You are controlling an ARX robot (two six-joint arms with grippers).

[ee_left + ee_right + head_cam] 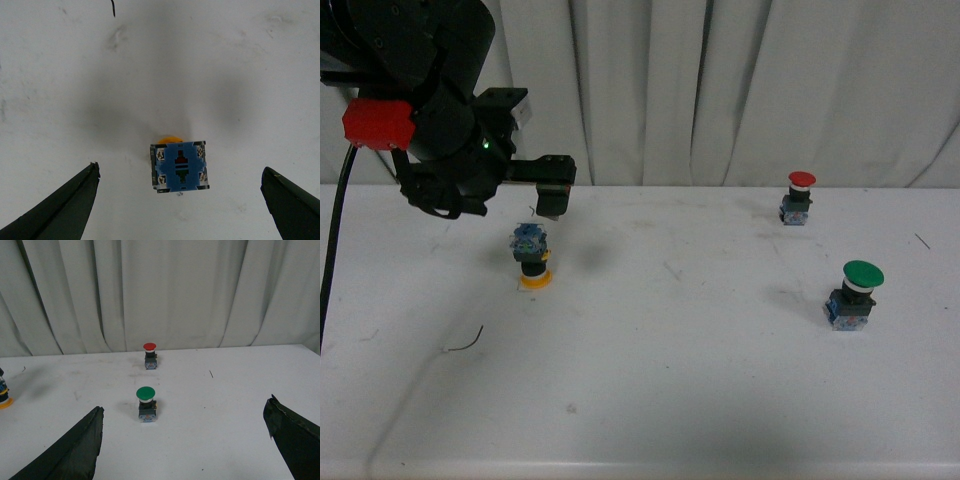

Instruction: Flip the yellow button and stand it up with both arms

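The yellow button (531, 257) stands upside down on the white table at the left, yellow cap on the surface and blue contact block on top. My left gripper (551, 205) hangs open just above and behind it, not touching. In the left wrist view the blue block (179, 166) lies between the spread jaws, a sliver of yellow cap behind it; the left gripper (181, 185) is open. In the right wrist view the button (4, 395) shows at the far left edge. My right gripper (185, 427) is open and empty, far from it, and out of the front view.
A red-capped button (799, 197) stands upright at the back right, also in the right wrist view (150, 355). A larger green-capped button (854, 294) stands upright nearer at the right, also in the right wrist view (146, 403). A white curtain (720, 90) hangs behind the table.
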